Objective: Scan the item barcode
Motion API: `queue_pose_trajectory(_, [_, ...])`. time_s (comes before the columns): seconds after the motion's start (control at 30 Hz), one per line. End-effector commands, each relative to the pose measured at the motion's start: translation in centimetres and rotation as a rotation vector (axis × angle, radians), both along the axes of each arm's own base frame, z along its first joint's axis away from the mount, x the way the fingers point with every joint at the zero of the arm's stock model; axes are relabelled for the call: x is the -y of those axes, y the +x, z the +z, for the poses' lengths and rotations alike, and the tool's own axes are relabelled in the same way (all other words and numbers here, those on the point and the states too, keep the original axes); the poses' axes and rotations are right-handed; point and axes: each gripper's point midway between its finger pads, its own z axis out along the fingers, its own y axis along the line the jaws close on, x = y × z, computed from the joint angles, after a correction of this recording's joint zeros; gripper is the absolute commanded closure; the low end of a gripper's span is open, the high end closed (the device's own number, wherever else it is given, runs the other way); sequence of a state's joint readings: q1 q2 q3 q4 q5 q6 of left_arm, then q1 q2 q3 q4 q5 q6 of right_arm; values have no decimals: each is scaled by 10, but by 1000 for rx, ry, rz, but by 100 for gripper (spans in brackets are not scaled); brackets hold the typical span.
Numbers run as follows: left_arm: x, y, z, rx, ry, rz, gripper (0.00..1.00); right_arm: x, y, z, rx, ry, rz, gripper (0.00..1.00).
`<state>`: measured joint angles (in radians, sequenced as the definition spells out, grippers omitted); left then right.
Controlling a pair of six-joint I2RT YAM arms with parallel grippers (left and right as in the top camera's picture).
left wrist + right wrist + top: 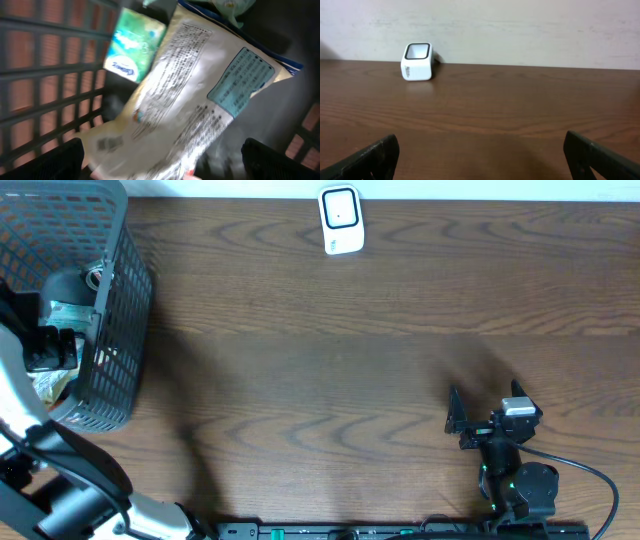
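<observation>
A cream foil packet with fine black print and a pale blue label lies slanted in the grey mesh basket. A green packet lies behind it. My left gripper hangs open inside the basket just above the cream packet, with a fingertip on each side of its lower end and no grip on it. In the overhead view the left gripper is down in the basket. The white barcode scanner stands at the table's far edge, and the right wrist view shows the scanner too. My right gripper rests open and empty near the front right.
The basket stands at the table's far left corner and holds several packed items; its mesh walls close in around the left gripper. Bare brown wooden table stretches between basket, scanner and right arm. A pale wall rises behind the scanner.
</observation>
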<state>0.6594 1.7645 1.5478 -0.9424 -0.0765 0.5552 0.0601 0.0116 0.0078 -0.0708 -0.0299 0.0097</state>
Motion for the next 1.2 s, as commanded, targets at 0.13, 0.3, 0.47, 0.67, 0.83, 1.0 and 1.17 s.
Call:
queue_pose_trajectory(0.13, [1,2,-41,-82,-78,-24,3,1,0,-1,0,-3,-3,1])
queue_pose_trajectory(0.3, [1,2,-56,-115,-101,-30,3,1,0,-1,0,-3,-3,1])
queue_pose_trajectory(0.47, [-1,4,-67,-131,-107,-37,8,1,0,-1,0,-3,-3,1])
queue_pose_trajectory(0.67, [-11,13,-71,-97,-80,-30,30,1,0,-1,0,-3,-3,1])
queue_pose_trajectory(0.83, [-15,13,-74,-96,-80,-23,35,1,0,-1,0,-3,-3,1])
queue_pose_trajectory(1.0, [-15,14,-77,-93,-84,-8,61,1,0,-1,0,-3,-3,1])
queue_pose_trajectory(1.17, [-14,15,-77,-83,-96,4,81,1,0,-1,0,-3,-3,1])
